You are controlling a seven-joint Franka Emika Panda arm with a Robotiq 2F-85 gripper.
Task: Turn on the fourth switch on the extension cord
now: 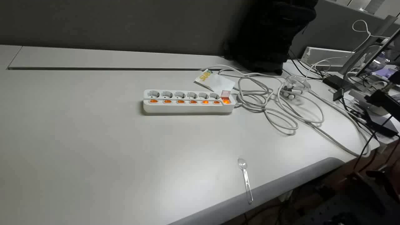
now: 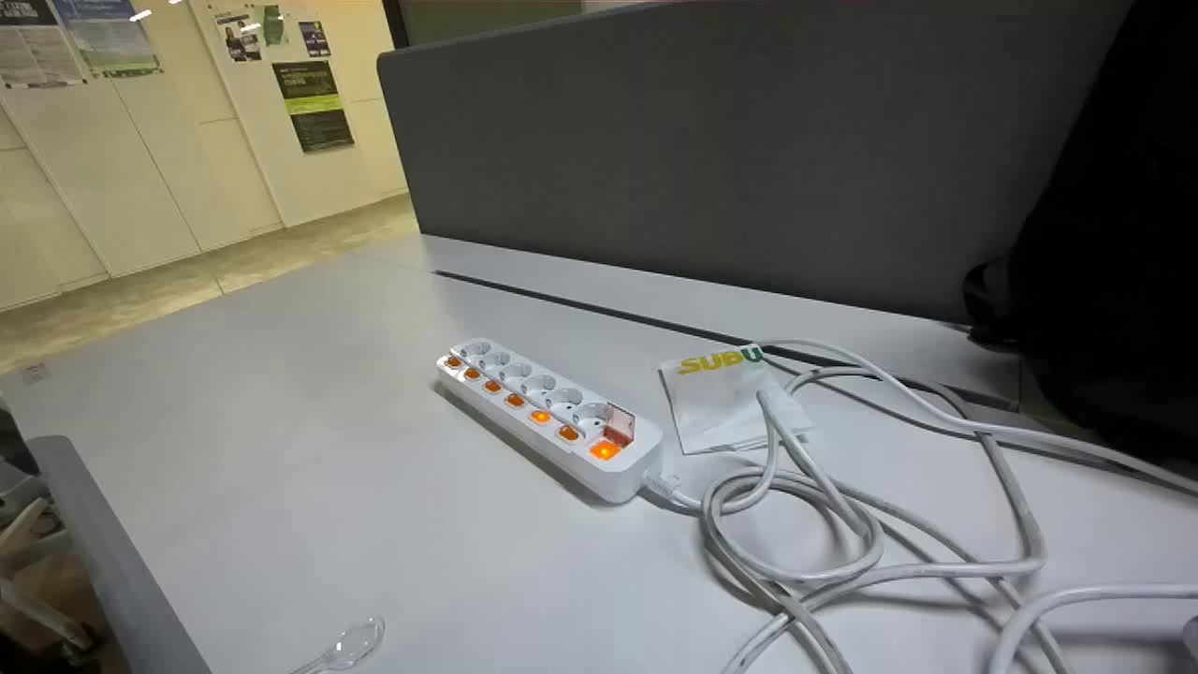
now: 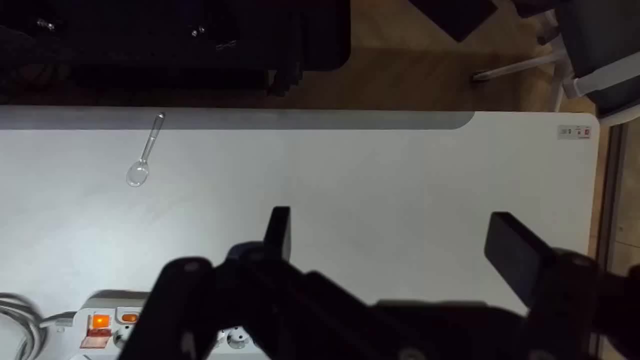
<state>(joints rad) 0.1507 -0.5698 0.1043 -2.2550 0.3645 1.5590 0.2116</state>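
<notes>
Wrist view and both exterior views share a broad white table (image 1: pixel 93 140) with a grey band along its front edge; on it sits the long, flat, white plastic extension cord (image 1: pixel 187 107). Behind the extension cord rises a dark grey upright partition (image 2: pixel 711 140), and a black fabric backpack (image 1: pixel 272 37) stands likewise behind the cord, past its cable end. In the wrist view the black two-fingered gripper (image 3: pixel 392 235) has its fingers (image 3: pixel 276 235) spread wide, with tabletop showing between them, and its body hides part of the extension cord (how near the cord it is, I cannot tell). A loose tangle of white and grey cables (image 2: pixel 796 607) sprawls just beside the cord's cable end. Just behind that same end is a flat piece of white paper (image 2: pixel 707 412) printed in yellow and green. In front of the extension cord, well apart, rests a clear plastic spoon (image 1: pixel 246 181), bowl toward the cord and handle reaching over the grey band. Along the extension cord's top run six round white sockets (image 1: pixel 191 95); at its cable end a translucent reddish cover (image 2: pixel 620 421) stands raised beside a square orange switch (image 2: pixel 606 450), which glows. Smallest are six little orange switches (image 1: pixel 193 102) along the cord's front; the second small switch (image 2: pixel 541 417) from the cable end shines brighter than its neighbours.
</notes>
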